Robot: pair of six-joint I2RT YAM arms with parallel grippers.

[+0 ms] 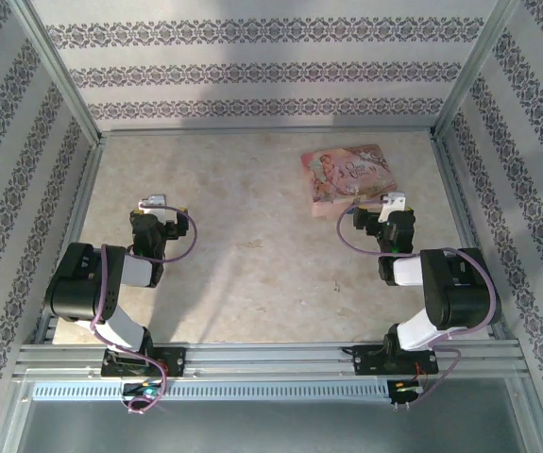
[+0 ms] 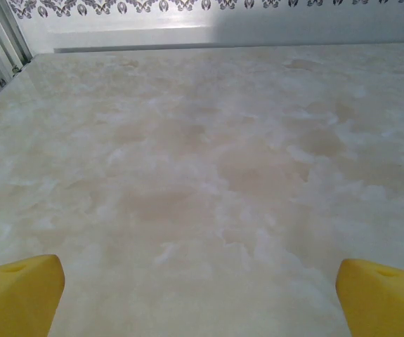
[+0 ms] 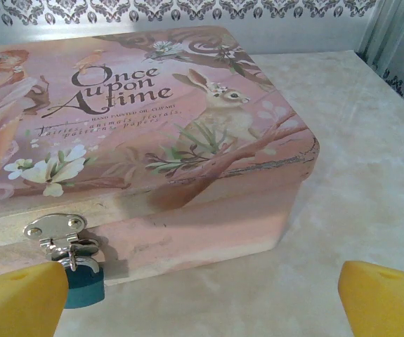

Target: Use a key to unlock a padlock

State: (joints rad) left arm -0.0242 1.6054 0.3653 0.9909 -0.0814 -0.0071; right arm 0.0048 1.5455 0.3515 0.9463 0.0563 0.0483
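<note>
I'm watching padlock [image 3: 83,279] hanging upright off tin [image 3: 187,140] front, low-left of right gripper [image 3: 202,302]; left gripper [image 2: 202,298] sitting well apart; both gaping, empty.

Padlock [image 3: 86,284]: tiny, teal-blue body w/ silvery shackle. Hangs upright from silver hasp [image 3: 55,228] on front wall of pink tin [image 3: 209,225], just above tabletop.

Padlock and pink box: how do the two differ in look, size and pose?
The padlock is tiny with a blue body; the box is far larger, pink and illustrated. The padlock hangs from the silvery hasp on the box's front; the box lies flat on the table. Shared: they are joined at the hasp.
</note>
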